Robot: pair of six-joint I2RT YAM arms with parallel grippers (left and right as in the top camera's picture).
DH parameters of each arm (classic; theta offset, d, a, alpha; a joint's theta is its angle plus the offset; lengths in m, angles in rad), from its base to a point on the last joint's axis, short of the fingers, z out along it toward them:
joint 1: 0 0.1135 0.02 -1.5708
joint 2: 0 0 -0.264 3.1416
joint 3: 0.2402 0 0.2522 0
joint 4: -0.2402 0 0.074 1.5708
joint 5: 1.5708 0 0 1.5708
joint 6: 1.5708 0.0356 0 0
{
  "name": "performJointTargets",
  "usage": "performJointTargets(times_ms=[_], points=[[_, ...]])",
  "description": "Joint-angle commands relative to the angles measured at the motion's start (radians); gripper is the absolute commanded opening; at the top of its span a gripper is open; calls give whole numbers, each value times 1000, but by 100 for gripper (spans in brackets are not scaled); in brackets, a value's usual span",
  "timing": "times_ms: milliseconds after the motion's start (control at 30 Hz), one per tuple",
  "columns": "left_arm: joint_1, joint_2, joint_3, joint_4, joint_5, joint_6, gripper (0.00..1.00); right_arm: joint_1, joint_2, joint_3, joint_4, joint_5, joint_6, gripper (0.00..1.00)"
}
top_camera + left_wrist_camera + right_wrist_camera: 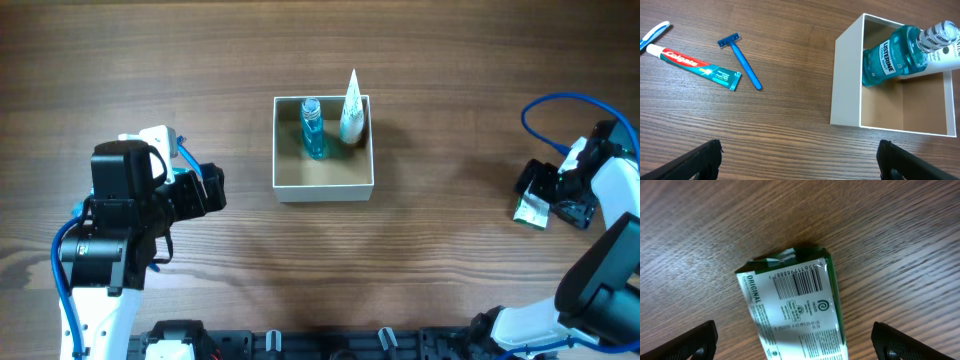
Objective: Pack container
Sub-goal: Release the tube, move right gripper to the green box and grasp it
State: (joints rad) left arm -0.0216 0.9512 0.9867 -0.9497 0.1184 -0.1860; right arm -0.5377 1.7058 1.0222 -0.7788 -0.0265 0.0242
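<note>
Left gripper (797, 151) gapes: red toothpaste tube (692, 63), blue plastic razor (742, 60) upper left, white-walled square container (847, 80) right. Right gripper (793, 329) gapes over green-white packet (792, 305).

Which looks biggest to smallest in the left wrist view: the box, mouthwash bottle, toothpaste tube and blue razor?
1. container, largest by far.
2. mouthwash bottle, about as long as the tube but much thicker; its cap runs off the edge.
3. toothpaste tube.
4. razor, smallest.
</note>
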Motion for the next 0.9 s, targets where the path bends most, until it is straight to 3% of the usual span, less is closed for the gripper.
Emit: performJointTargets(times_ms=[0,433,567,700,867], points=[[-7,1,23,3,30,-9,100,0,40,-3,8,-20,-6,100],[-7,1,23,3,30,-9,100,0,106,-35,23,-20,-6,99],[-7,1,23,2,30,-9,100,0,106,-36,23,-43,-5,88],[-7,1,23,3,30,-9,100,0,106,-36,23,-69,-1,70],[-7,1,23,2,30,-9,100,0,106,-36,23,-76,5,63]])
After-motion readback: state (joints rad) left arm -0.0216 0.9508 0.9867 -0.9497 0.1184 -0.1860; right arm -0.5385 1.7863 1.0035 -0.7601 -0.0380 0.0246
